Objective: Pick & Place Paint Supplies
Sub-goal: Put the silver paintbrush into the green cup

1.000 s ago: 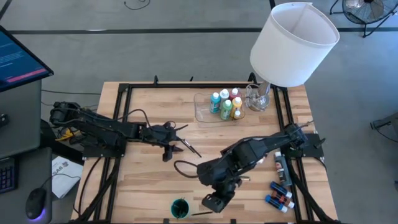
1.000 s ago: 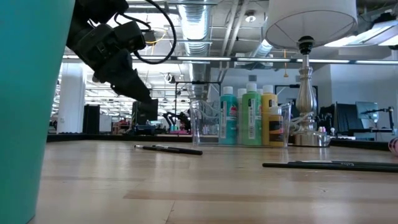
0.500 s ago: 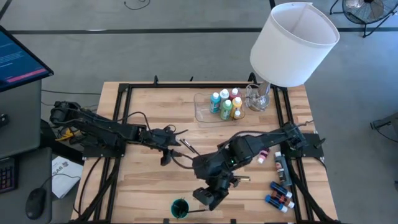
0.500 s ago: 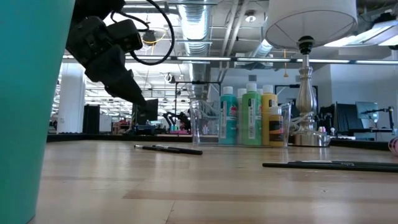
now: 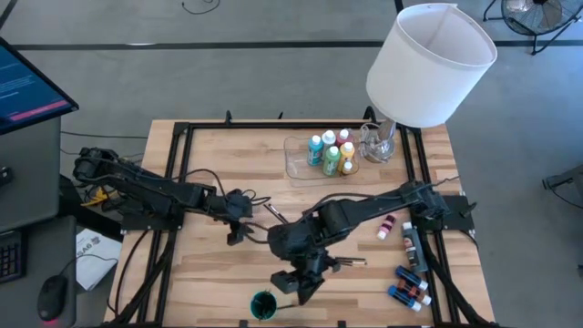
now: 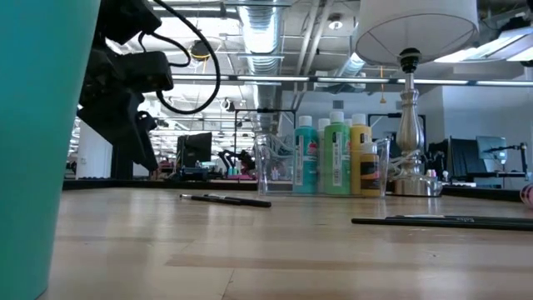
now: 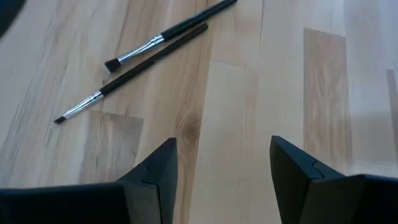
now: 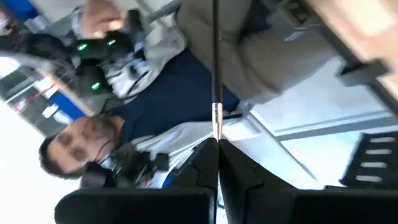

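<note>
Overhead, the left gripper (image 5: pixel 234 234) hovers with jaws released and empty above the pale, grainy wooden table (image 5: pixel 209 273), near two thin dark-handled brushes (image 7: pixel 146 53) with metal ferrules lying side by side. Meanwhile the right gripper (image 5: pixel 290 282), jaws clenched on a slim brush (image 8: pixel 216 68), hangs just beside the round teal cup (image 5: pixel 264 304). White-capped paint bottles (image 5: pixel 330 153) stand in the clear plastic tray (image 5: pixel 296 164).

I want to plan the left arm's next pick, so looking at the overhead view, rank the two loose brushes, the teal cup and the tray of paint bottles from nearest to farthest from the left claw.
1. Two loose brushes, just to the right of the left claw, mid-table.
2. Teal cup, at the near edge.
3. Tray of paint bottles, at the far edge, beside the lamp.
</note>
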Motion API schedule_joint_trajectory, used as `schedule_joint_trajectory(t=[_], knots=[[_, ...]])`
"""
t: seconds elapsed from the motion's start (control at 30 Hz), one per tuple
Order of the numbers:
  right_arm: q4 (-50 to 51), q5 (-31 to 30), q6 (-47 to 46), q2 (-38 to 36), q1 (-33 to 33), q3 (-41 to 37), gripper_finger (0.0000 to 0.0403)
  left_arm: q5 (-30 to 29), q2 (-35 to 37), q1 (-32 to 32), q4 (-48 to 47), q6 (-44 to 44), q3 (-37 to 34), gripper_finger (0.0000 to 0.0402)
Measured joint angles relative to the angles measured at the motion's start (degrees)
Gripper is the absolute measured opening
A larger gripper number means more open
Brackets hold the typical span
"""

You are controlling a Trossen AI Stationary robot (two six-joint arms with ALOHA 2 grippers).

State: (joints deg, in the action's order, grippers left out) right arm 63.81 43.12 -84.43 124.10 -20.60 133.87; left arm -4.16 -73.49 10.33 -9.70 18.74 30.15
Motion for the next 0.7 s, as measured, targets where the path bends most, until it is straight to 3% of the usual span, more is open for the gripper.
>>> schedule_joint_trajectory(t=[0.23, 0.7], knots=[[-2.85, 4.14, -0.31, 2.70, 0.69, 0.23, 0.0000, -0.01, 0.00, -0.15, -0.45, 0.02, 0.00, 0.0153], [0.65, 3.56, 5.20, 3.73, 5.51, 0.15, 0.0000, -0.04, 0.00, -0.15, -0.83, 0.17, 0.00, 0.0153]])
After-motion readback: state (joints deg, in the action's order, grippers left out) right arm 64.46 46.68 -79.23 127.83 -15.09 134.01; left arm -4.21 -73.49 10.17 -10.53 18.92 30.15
